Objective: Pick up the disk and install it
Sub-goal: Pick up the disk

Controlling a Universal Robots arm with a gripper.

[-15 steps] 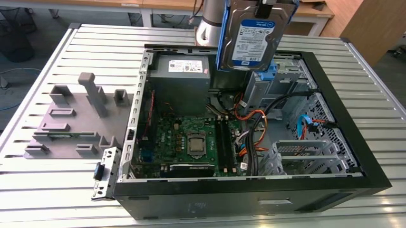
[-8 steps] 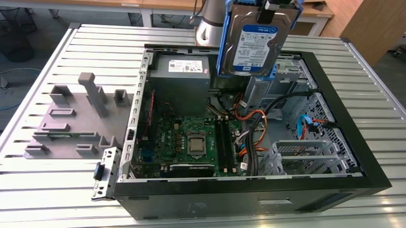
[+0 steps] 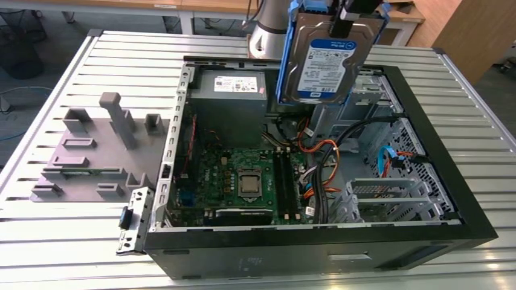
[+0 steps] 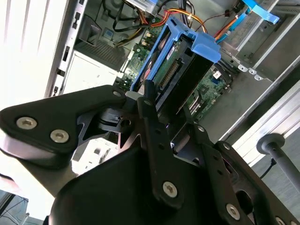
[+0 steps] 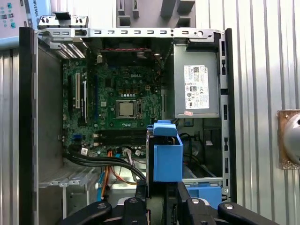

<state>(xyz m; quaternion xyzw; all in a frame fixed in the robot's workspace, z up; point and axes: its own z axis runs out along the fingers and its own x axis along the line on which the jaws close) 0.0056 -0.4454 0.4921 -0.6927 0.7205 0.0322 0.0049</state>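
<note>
The pick-up is done: the gripper [image 4: 166, 110] is clamped on the silver metal hard disk in its blue plastic carrier [image 3: 327, 60]. The disk hangs upright above the far part of the open black computer case [image 3: 475, 223], not yet seated, so installation is left. The case lies on a slatted metal bench [image 3: 64, 241], with a grey moulded fixture [image 3: 96, 157] toward the bench edge at the exterior view's left. Wooden desks [image 3: 209, 5] stand beyond.

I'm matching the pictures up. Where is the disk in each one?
Exterior view: the disk hangs upright above the open case, label showing.
Second wrist view: the disk sits edge-on in the gripper.
First wrist view: the disk's blue end faces the camera.
Shared landmark: the green motherboard.
</note>
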